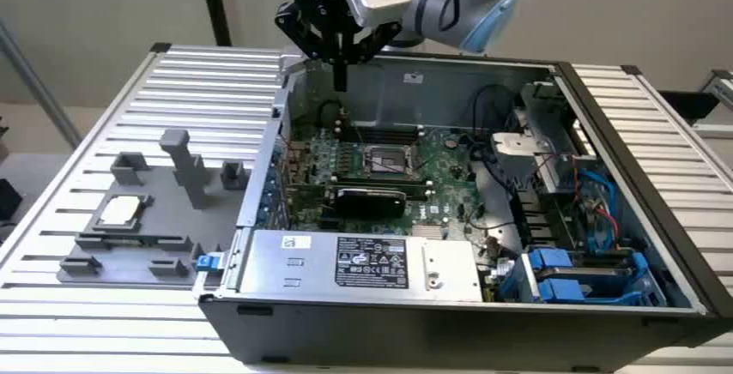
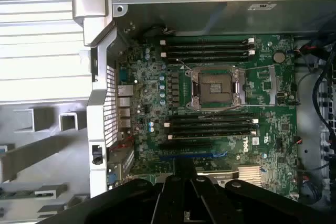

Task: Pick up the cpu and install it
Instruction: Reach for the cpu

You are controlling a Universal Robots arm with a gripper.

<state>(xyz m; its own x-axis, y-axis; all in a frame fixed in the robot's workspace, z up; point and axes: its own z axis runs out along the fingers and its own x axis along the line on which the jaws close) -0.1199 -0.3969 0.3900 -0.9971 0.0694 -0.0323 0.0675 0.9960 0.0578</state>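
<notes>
One arm (image 1: 458, 5) pts straight down over case (image 1: 458, 327), pincer (image 1: 340, 81) closed & empty; cpu (image 1: 120, 211) on fixture (image 1: 132, 256).

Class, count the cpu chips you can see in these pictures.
1. The cpu lies on the grey fixture at the exterior view's left, outside the computer case; the case's walls could hide another.

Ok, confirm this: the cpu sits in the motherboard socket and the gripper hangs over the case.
No: the exterior view shows the cpu lying on the grey fixture outside the case, and the socket is bare. The gripper does hang over the case.
</notes>
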